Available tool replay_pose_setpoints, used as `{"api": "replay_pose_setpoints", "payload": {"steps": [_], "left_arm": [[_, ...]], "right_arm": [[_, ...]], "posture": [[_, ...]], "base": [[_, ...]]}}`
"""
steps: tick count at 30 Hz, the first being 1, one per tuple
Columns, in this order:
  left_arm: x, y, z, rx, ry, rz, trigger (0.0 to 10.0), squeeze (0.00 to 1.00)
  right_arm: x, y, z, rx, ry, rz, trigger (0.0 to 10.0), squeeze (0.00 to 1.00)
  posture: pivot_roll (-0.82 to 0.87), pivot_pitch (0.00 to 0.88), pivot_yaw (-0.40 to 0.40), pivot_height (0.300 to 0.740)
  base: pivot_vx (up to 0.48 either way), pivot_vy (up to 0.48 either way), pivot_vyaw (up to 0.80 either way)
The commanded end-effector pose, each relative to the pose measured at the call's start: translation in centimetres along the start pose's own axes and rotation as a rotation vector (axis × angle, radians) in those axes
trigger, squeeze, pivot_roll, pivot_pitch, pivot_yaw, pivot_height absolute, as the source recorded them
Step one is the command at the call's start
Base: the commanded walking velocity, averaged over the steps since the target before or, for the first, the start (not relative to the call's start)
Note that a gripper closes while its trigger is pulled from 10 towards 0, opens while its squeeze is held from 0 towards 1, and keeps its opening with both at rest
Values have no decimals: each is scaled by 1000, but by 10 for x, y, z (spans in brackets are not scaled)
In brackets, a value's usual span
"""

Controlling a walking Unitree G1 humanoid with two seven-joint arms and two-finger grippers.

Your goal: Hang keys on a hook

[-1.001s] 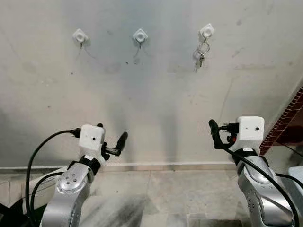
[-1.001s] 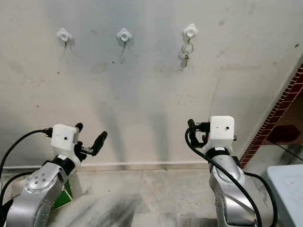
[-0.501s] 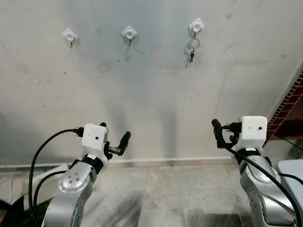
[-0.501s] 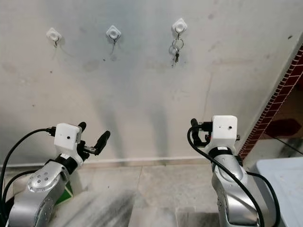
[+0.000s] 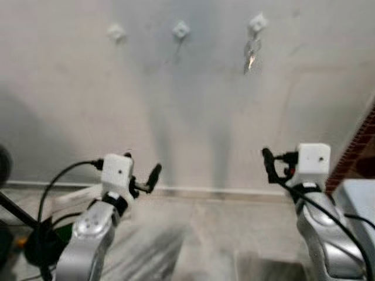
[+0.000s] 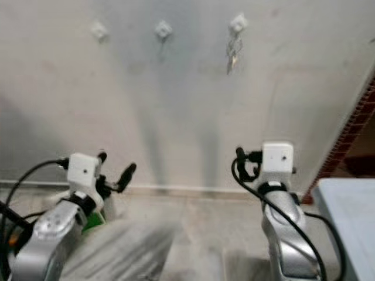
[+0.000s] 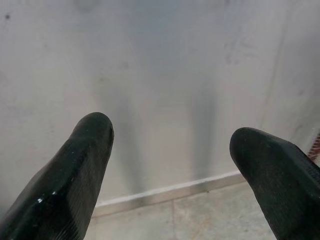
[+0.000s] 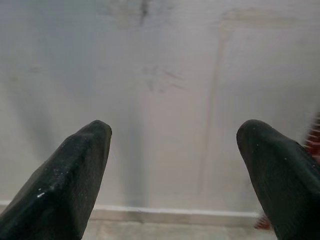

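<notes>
A bunch of keys (image 5: 252,55) hangs on the rightmost of three white wall hooks (image 5: 256,23). The middle hook (image 5: 180,29) and left hook (image 5: 116,32) look bare, though the picture is blurred. My left gripper (image 5: 142,168) is held low in front of the wall, far below the hooks. In the left wrist view its fingertips (image 7: 92,135) stand wide apart with only wall between them. My right gripper (image 5: 268,165) is at the same height on the right, below the keys. Its fingertips (image 8: 85,145) are also spread open and hold nothing.
The grey wall meets a tiled floor at a pale skirting line (image 5: 205,192). A red-brown brick strip (image 5: 360,149) runs down the right edge, with a light grey box (image 6: 345,205) below it. Dark gear and cables (image 5: 12,216) and something green (image 6: 94,219) sit at the left.
The whole picture has shifted and blurred, so the camera is moving. Both arms keep the same pose with open fingers. The keys stay on the right hook.
</notes>
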State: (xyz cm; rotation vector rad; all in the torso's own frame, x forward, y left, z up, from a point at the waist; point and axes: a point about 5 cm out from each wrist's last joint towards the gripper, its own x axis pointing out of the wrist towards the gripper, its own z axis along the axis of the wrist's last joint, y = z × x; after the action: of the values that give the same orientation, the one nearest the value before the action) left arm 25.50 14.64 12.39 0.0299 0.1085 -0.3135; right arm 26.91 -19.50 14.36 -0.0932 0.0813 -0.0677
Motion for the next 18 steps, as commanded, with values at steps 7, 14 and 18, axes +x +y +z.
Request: {"api": "replay_pose_setpoints", "payload": {"steps": [7, 14, 18], "left_arm": [[1, 4, 2, 18, 1, 5, 10000, 0], [1, 5, 1, 18, -1, 6, 10000, 0], [1, 4, 2, 17, -2, 5, 10000, 0]], "right_arm": [[2, 5, 4, 6, -20, 14, 10000, 0], [3, 5, 5, 8, -24, 13, 10000, 0], [3, 3, 6, 15, -27, 10, 10000, 0]], "posture": [[-8, 0, 82, 740], [-11, 0, 80, 740], [-17, 0, 82, 740]], "base": [[-274, 0, 0], [-274, 0, 0], [-277, 0, 0]]}}
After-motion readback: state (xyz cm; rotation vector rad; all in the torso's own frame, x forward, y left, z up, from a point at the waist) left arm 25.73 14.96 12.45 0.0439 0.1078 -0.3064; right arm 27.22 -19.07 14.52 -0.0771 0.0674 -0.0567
